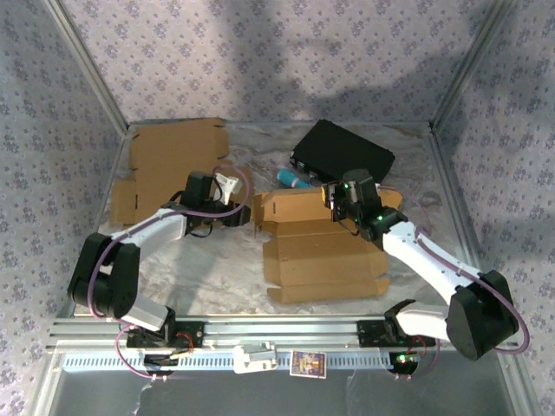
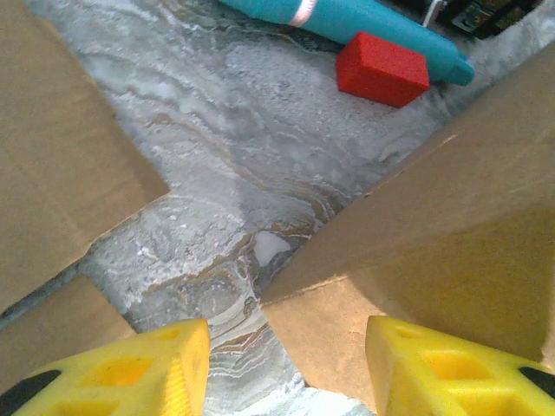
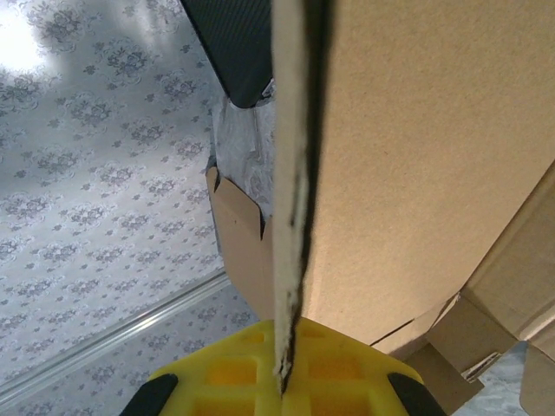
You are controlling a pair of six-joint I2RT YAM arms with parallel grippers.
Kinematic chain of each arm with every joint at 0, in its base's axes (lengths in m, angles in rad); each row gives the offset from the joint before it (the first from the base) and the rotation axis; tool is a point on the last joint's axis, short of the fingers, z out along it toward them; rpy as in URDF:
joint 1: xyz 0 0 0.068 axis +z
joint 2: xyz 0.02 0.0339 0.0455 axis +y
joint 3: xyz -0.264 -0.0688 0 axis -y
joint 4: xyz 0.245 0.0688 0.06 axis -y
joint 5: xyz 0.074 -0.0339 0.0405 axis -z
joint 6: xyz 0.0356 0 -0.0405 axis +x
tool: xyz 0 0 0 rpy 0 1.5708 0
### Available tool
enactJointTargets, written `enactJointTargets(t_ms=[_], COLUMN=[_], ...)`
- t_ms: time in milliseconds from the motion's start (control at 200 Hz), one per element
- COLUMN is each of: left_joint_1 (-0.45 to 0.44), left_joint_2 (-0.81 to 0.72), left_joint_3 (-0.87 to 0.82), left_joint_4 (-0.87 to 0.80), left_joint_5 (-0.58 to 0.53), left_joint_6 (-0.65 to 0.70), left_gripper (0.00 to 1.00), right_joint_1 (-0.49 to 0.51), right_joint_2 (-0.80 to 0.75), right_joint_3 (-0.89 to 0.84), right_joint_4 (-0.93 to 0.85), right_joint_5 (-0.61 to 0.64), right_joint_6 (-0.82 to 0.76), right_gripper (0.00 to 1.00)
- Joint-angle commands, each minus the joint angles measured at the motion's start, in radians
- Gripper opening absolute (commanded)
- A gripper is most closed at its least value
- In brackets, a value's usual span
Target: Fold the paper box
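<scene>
At the back-left corner of the counter (image 1: 217, 269) a spare flat cardboard sheet (image 1: 169, 160) lies out of play. Just right of it my left arm (image 1: 143, 238) reaches in with its jaws spread. The left wrist view puts the near corner of the paper box (image 1: 321, 256) low between the yellow fingertips (image 2: 156, 368), hard by the right-hand one, with nothing pinched. The box itself sits mid-counter, half open, its long axis running roughly parallel to the near edge. So the work lies directly to the right of the left jaws, and that arm is the nearer one to the box's left flap. Behind the box, toward the back edge, lie a teal tube (image 1: 292, 179) and a red block (image 2: 381, 68). On the box's right rear side my right arm (image 1: 434, 269) has its jaws pressed together on a raised panel, the cardboard edge caught between the pads (image 3: 225, 377). A black case (image 1: 342, 153) rests at the back right. The surface is grey marbled sheet, probably slippery under cardboard, and floral-papered walls (image 1: 260, 52) close in tight.
</scene>
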Motion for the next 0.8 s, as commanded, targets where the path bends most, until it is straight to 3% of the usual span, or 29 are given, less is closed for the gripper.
enactJointTargets(t_ms=[0, 650, 800], left_joint_1=[-0.032, -0.108, -0.145], left_joint_2=[-0.003, 0.005, 0.015], left_joint_3=[0.017, -0.004, 0.004], left_joint_4=[0.049, 0.108, 0.121], left_joint_5=[0.051, 0.011, -0.049], left_joint_6=[0.079, 0.057, 0.037], left_gripper=[0.51, 0.54, 0.54], right_joint_1=[-0.004, 0.013, 0.033], right_joint_2=[0.022, 0.037, 0.046], right_joint_3=[-0.014, -0.09, -0.107], right_joint_4=[-0.014, 0.16, 0.188], right_joint_5=[-0.011, 0.024, 0.034], right_joint_6=[-0.026, -0.117, -0.115], right_gripper=[0.0, 0.0, 0.0])
